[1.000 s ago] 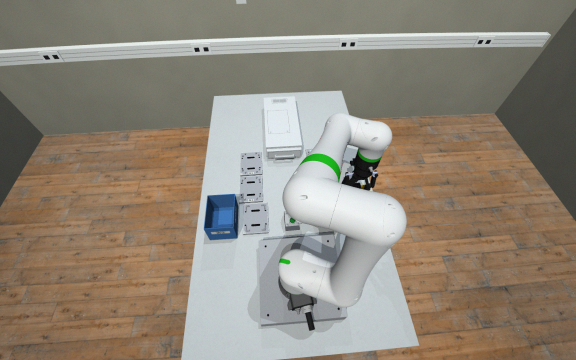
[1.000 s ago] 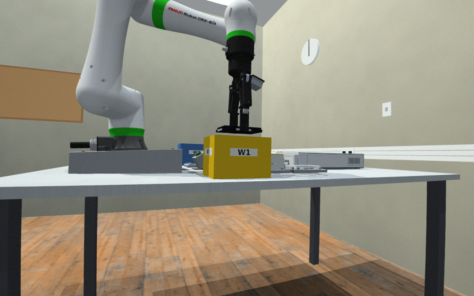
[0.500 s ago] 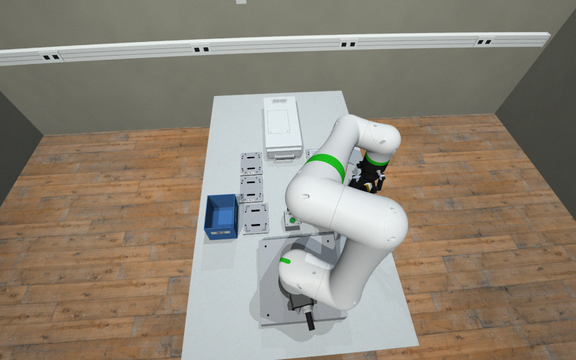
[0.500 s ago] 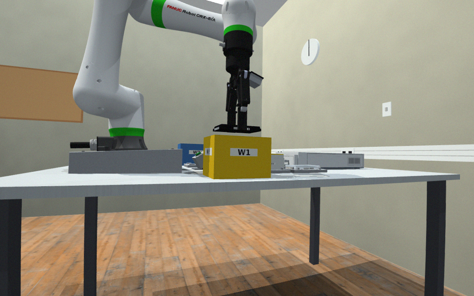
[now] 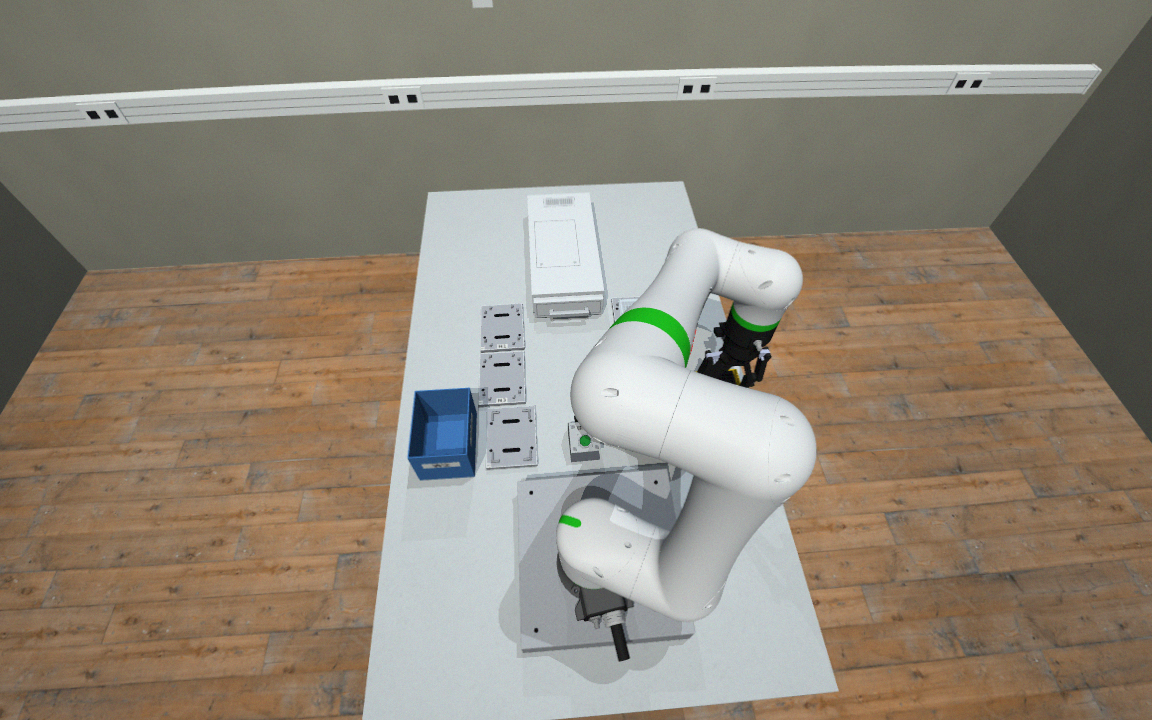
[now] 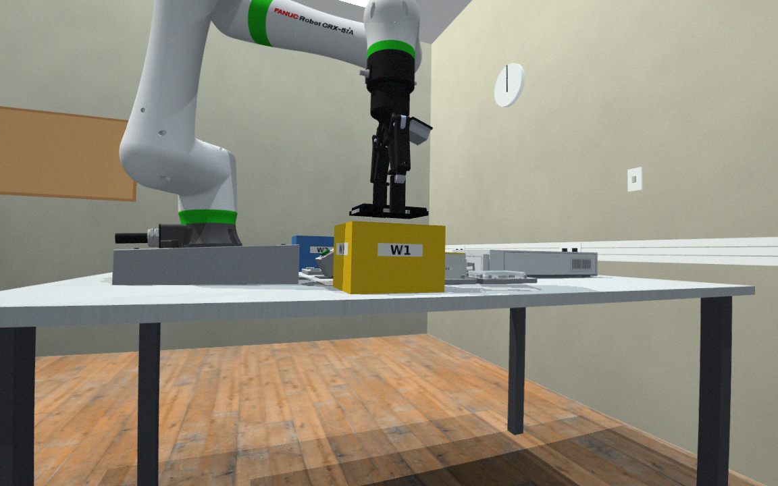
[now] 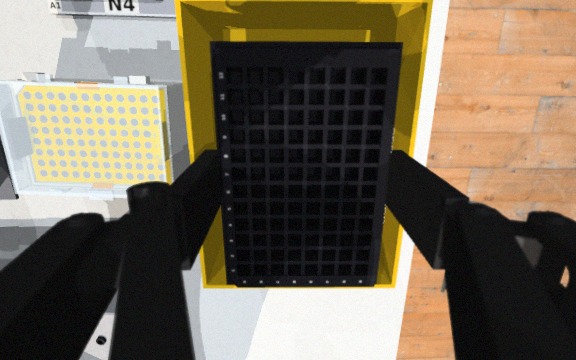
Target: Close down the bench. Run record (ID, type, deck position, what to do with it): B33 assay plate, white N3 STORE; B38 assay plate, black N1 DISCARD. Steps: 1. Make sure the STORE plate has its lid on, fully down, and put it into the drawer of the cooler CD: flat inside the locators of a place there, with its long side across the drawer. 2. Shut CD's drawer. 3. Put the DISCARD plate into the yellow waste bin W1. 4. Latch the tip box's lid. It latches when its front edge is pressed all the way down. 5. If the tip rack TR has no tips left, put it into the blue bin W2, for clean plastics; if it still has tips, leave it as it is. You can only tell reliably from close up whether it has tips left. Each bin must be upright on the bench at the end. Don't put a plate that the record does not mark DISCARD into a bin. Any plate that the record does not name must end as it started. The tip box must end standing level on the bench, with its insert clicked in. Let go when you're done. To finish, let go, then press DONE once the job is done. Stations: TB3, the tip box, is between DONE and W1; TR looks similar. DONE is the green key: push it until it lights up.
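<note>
one black assay plate (image 7: 305,165) clamped flat across long sides by gripper (image 7: 305,200), hung just above yellow bin w1 (image 6: 389,256), long axis matched to opening.

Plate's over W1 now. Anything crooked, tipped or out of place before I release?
Nothing stands out. The gripper holds the black plate level by its long sides, squared up within the mouth of the yellow bin W1, just above its rim. The bin stands upright on the bench. The yellow-insert box beside it sits level.
</note>
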